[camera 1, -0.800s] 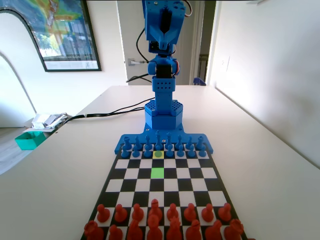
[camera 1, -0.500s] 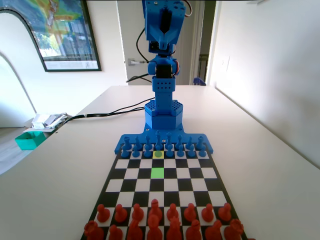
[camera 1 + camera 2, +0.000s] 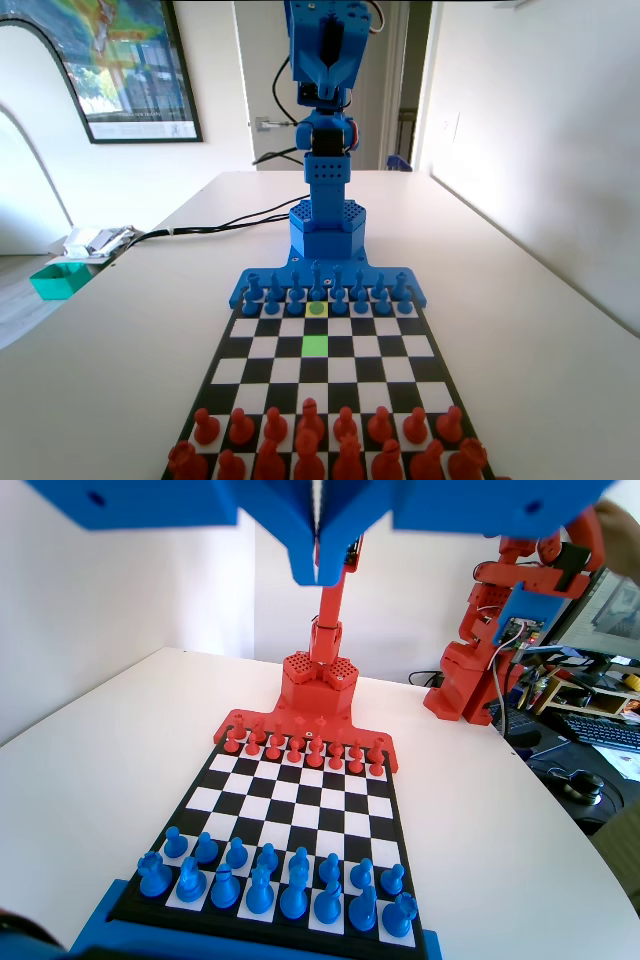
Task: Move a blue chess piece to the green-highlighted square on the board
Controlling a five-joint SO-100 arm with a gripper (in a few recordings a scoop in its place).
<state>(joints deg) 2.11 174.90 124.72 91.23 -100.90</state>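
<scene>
- Nothing has moved since the earlier frames: arm, pieces and both coloured cells sit exactly as before.
- Blue chess piece (image 3: 317,308): short pawn, round ball head, flared base, same build as the other short blue pawns (image 3: 266,857). In the fixed view it stands on the paler yellow cell (image 3: 317,311), in the front blue row near the middle of that row.
- Green-highlighted square (image 3: 315,346): bright lime cell, two rows nearer the camera than the pawn, same column, bare.
- Board (image 3: 420,372): narrow black-and-white checker, far end joined to the blue base (image 3: 328,231). Taller blue back-row pieces (image 3: 317,280) stand behind the pawns; red pieces (image 3: 311,418) fill the near rows in the fixed view.
- End effector (image 3: 318,565): hangs from the top edge in the wrist view, two blue jaws pressed together with only a thin seam between them, nothing held.
- Pawn vs end effector: well apart. End effector is raised high over the table (image 3: 520,330); wrist view looks down the whole board, with the blue rows at the picture's bottom.
- Off-board: black cable (image 3: 226,223) runs left from the base in the fixed view; small teal tray (image 3: 60,280) at the left edge.
</scene>
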